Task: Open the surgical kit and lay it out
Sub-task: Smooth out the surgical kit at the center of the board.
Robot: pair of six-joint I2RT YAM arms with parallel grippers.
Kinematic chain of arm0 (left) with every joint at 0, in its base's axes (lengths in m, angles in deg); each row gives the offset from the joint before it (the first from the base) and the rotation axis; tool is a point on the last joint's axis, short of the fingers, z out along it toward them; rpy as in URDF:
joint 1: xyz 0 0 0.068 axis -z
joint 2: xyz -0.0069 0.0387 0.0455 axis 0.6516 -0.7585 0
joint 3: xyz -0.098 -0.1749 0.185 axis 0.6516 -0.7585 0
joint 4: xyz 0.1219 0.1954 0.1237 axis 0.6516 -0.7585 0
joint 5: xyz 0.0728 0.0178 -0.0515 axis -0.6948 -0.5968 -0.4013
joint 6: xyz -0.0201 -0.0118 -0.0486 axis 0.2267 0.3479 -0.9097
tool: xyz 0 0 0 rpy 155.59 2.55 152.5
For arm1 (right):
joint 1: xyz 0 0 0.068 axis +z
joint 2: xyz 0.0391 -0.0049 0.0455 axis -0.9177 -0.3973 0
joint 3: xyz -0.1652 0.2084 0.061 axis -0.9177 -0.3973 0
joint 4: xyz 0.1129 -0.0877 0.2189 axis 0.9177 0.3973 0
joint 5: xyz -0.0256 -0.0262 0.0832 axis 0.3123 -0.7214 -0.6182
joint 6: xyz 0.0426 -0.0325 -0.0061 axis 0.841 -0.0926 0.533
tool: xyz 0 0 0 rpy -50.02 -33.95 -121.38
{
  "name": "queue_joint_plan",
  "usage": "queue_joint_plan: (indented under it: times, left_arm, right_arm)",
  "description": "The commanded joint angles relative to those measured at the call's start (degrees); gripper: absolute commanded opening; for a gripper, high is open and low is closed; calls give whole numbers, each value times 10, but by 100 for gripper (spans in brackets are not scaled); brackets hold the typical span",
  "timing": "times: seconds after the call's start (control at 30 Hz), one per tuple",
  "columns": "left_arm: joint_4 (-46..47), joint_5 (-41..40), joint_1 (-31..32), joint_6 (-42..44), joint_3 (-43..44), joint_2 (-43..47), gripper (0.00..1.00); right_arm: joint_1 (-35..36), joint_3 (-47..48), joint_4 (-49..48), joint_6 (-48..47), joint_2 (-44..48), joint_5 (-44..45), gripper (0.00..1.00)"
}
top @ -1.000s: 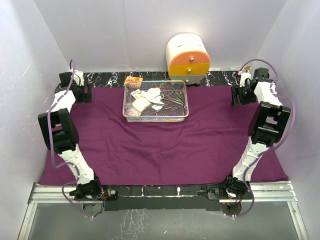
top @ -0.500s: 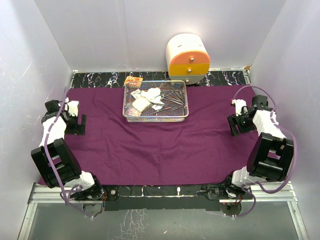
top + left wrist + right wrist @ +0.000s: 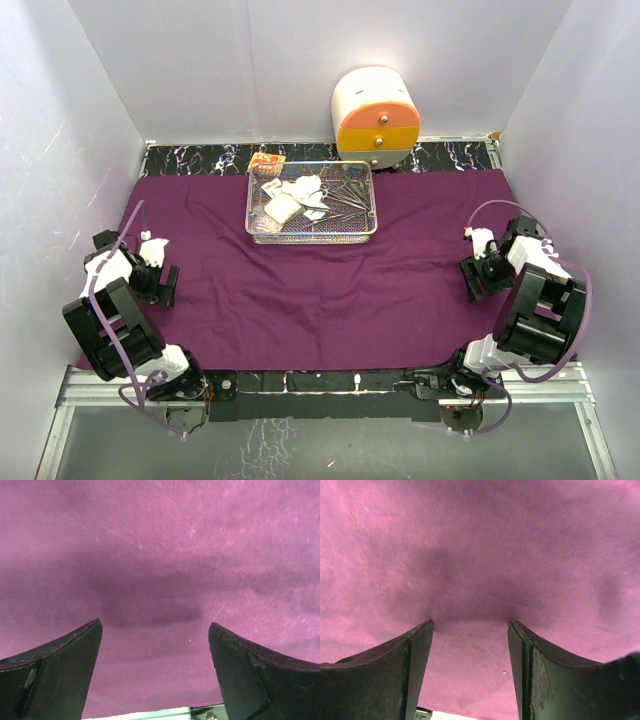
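Nearest the camera, at the front edge of the surface, two white-and-black robot arms are folded low, one at each side of a large purple cloth point(image 3: 330, 290).

The left fingers point(image 3: 60, 670) are spread wide apart and hold nothing. Only bare purple fabric shows between them, with their shadow on it. They sit low over the cloth's left side.

The right fingers point(image 3: 385, 675) are also parted, a little less widely, and empty. They are low over the cloth's right side. Whether either pair's tips touch the fabric cannot be told.

The cloth lies flat across the black marbled surface point(image 3: 200, 157), its long axis running left to right.

Farther back, at the middle of the cloth's far edge, sits a rectangular silver wire-mesh tray point(image 3: 312, 238), its long side also running left to right. Inside it, white gauze wads point(image 3: 300, 187) and small flat packets point(image 3: 283, 208) fill the left and centre. Thin metal ring-handled forceps point(image 3: 348, 196) lie in the right half, too small to tell which way they point.

Behind the tray, against the back wall, stands a rounded white-and-orange drawer cabinet point(image 3: 377, 115).
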Motion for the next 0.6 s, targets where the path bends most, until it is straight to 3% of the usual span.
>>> queue_joint_plan:
  times: [0.0, 0.57]
  left_arm:
    - [-28, -21, -7, 39, -25, 6, 85]
    - [-73, -118, -14, 105, -78, 8, 85]
  right_arm:
    - [-6, -22, -6, -26, 0, 30, 59]
    - [-10, -59, 56, -70, 34, 115, 60]
